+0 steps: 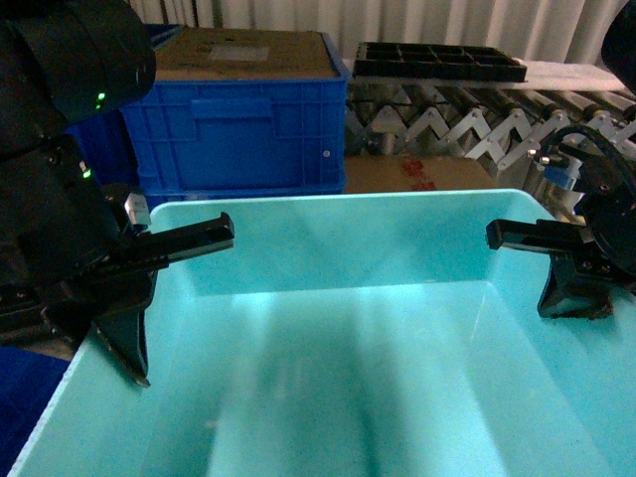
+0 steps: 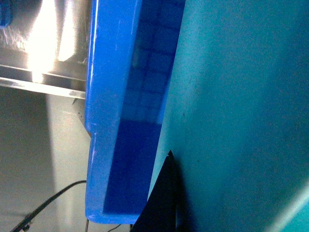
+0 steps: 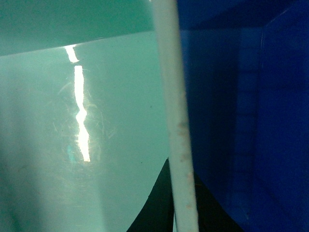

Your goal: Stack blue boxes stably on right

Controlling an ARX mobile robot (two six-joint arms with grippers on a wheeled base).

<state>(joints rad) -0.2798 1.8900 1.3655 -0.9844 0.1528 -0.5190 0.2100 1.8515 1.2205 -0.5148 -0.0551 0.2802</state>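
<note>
A turquoise smooth-walled bin (image 1: 338, 328) fills the lower head view, its open top facing me. My left gripper (image 1: 134, 348) is clamped over its left wall and my right gripper (image 1: 574, 298) over its right wall. In the left wrist view, a black finger (image 2: 161, 198) lies against the turquoise wall (image 2: 231, 116), with the royal-blue crate's thick rim (image 2: 104, 96) just beside it. The right wrist view shows the bin's pale rim (image 3: 174, 111) pinched between two black fingers (image 3: 154, 208). The royal-blue crate's inside (image 3: 241, 121) lies right of that rim.
A ribbed dark-blue crate (image 1: 238, 129) with a cardboard sheet (image 1: 243, 55) on top stands behind the bin. To its right are a roller conveyor (image 1: 467, 124) carrying a black compartment tray (image 1: 437, 62) and a brown box (image 1: 417, 174) below it.
</note>
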